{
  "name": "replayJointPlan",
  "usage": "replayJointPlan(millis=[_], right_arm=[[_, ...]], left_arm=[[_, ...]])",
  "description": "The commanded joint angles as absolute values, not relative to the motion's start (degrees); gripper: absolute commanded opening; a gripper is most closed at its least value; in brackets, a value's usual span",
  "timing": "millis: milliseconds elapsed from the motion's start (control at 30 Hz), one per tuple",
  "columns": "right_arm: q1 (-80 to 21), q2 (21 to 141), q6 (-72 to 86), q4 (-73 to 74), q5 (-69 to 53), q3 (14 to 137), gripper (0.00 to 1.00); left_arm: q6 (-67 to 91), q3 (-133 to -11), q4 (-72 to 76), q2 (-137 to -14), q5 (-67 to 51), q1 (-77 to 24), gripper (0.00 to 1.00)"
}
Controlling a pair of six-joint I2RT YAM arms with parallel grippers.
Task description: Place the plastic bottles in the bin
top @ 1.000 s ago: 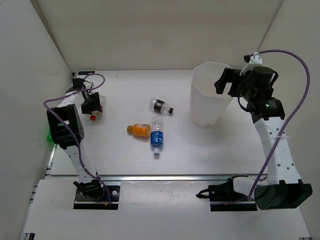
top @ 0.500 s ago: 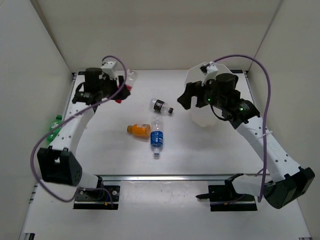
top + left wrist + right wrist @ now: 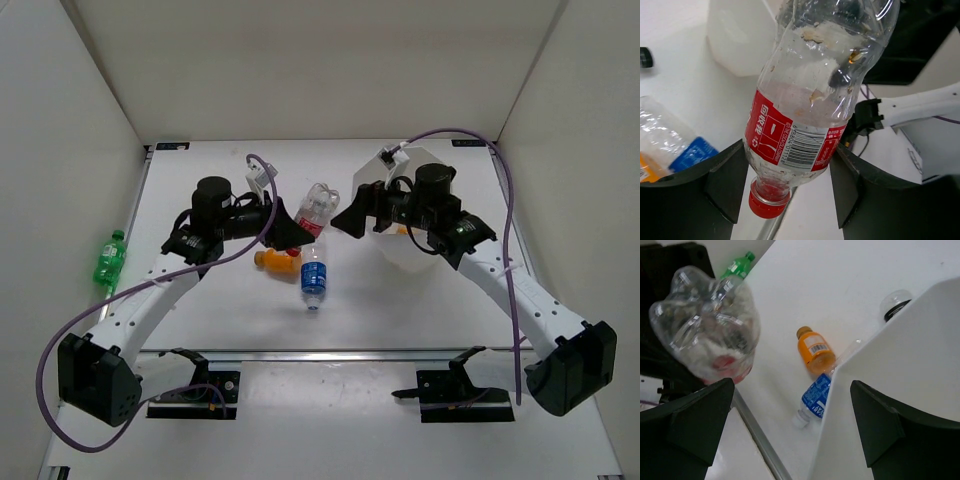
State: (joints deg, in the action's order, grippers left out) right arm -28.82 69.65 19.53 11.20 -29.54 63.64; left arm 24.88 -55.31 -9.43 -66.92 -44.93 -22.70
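Note:
My left gripper (image 3: 302, 229) is shut on a clear bottle with a red label and red cap (image 3: 318, 203), held above the table with its base toward the bin; the fingers clamp its label end (image 3: 790, 150). The white bin (image 3: 405, 252) is tilted toward the left. My right gripper (image 3: 350, 212) has its jaws wide apart, straddling the bin's rim (image 3: 910, 370). On the table lie an orange bottle (image 3: 268, 258), a blue-labelled bottle (image 3: 314, 275) and a green bottle (image 3: 110, 258). A black-labelled bottle (image 3: 895, 302) shows behind the bin's rim.
White walls enclose the table on the left, back and right. A metal rail (image 3: 330, 353) runs along the near edge. The green bottle lies at the far left edge, by the wall. The two grippers are close together near the table's middle.
My left arm has swung right from the far left, carrying the red-labelled bottle to the middle. My right arm has moved left and the bin has tipped from upright toward the left.

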Motion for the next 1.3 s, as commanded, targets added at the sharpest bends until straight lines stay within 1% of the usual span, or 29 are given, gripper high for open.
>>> replayJointPlan(millis=[0,67,233,367,567,667,767,967,1033,1167,1267], right_arm=[[-27.2,67.3,17.9,11.1,-27.2,68.8,0.99],[-27.1,67.5,15.1,15.0,-23.0,71.4,0.99],[-24.5,68.8,13.4,19.5,-22.3,76.5,0.99],[-26.3,69.8,10.7,23.4,-16.8,81.1,0.99],[-30.3,70.0,12.0,22.6,-22.7,85.9,1.0],[-34.1,69.7,13.1,21.0,-24.4,84.5,0.99],[-35.2,68.9,14.9,18.2,-26.8,82.3,0.99],[-30.5,64.7,17.6,15.4,-30.2,79.4,0.99],[-29.3,62.8,19.0,13.7,-34.4,77.4,0.99],[-28.1,64.9,20.7,11.5,-39.8,76.3,0.99],[-29.5,66.9,20.6,10.7,-41.8,76.4,0.99]], left_arm=[[28.2,-56.1,-4.7,-65.5,-49.2,-23.4,0.28],[28.9,-55.7,-2.5,-65.5,-49.5,-23.2,0.28],[30.7,-57.1,-0.7,-66.4,-51.1,-23.5,0.29],[31.1,-59.0,1.5,-66.6,-53.1,-24.5,0.31],[38.1,-57.7,11.1,-67.1,-57.2,-25.7,0.3],[38.9,-58.4,12.1,-68.2,-57.7,-25.9,0.3],[40.1,-58.4,14.6,-68.6,-58.4,-26.1,0.3],[39.5,-57.7,12.7,-69.0,-58.4,-24.9,0.26],[39.4,-56.7,12.2,-68.5,-57.9,-24.9,0.25],[36.3,-58.8,7.9,-69.3,-57.0,-27.8,0.26],[33.1,-60.2,3.9,-70.0,-55.3,-29.5,0.23]])
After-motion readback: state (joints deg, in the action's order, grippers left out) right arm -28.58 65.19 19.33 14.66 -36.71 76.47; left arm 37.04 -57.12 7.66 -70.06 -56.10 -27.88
